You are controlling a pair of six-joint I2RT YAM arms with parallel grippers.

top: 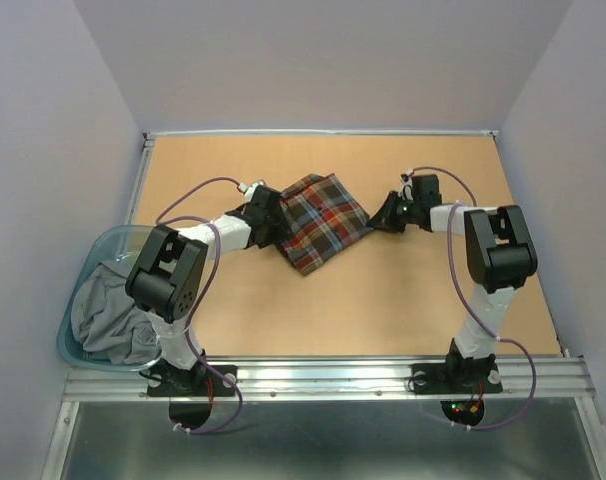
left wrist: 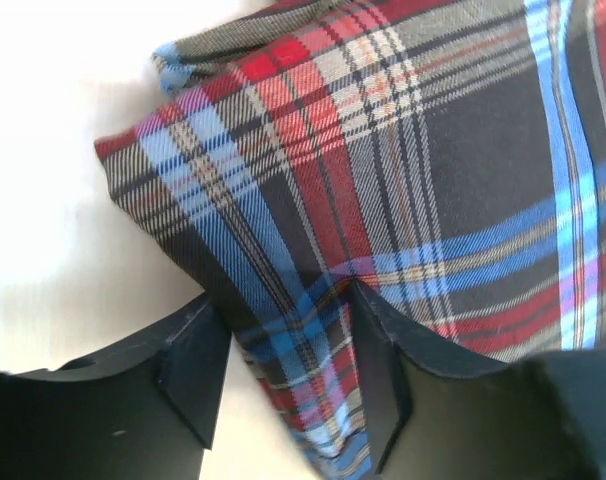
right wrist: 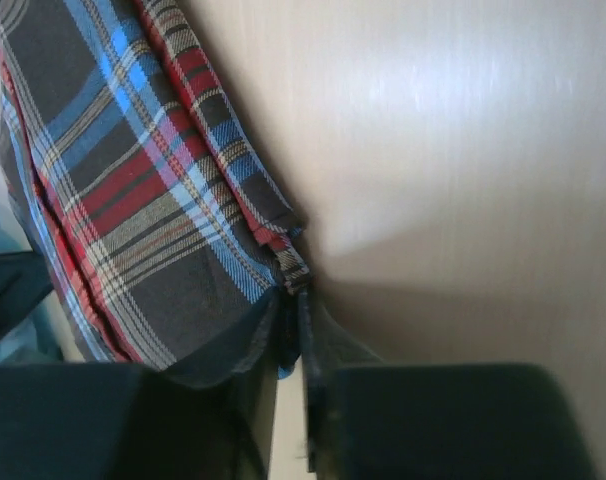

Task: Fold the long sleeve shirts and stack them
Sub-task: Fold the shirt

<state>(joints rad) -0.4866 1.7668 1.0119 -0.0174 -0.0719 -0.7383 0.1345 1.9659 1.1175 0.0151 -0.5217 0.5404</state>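
Observation:
The plaid long sleeve shirt [top: 321,220] lies folded into a compact, skewed rectangle in the middle of the table. My left gripper [top: 273,225] is at its left edge. In the left wrist view the gripper [left wrist: 283,305] has its jaws apart, with the shirt's edge [left wrist: 403,130] running between them and bare table showing beside the left finger [left wrist: 188,365]. My right gripper [top: 381,218] is at the shirt's right corner. In the right wrist view the gripper [right wrist: 293,305] has its jaws nearly together, pinching the corner of the shirt [right wrist: 133,170].
A clear bluish bin [top: 91,258] stands at the table's left near corner with a crumpled grey garment [top: 108,315] in it. The wooden table [top: 403,300] has a raised metal rail along the near edge and white walls around.

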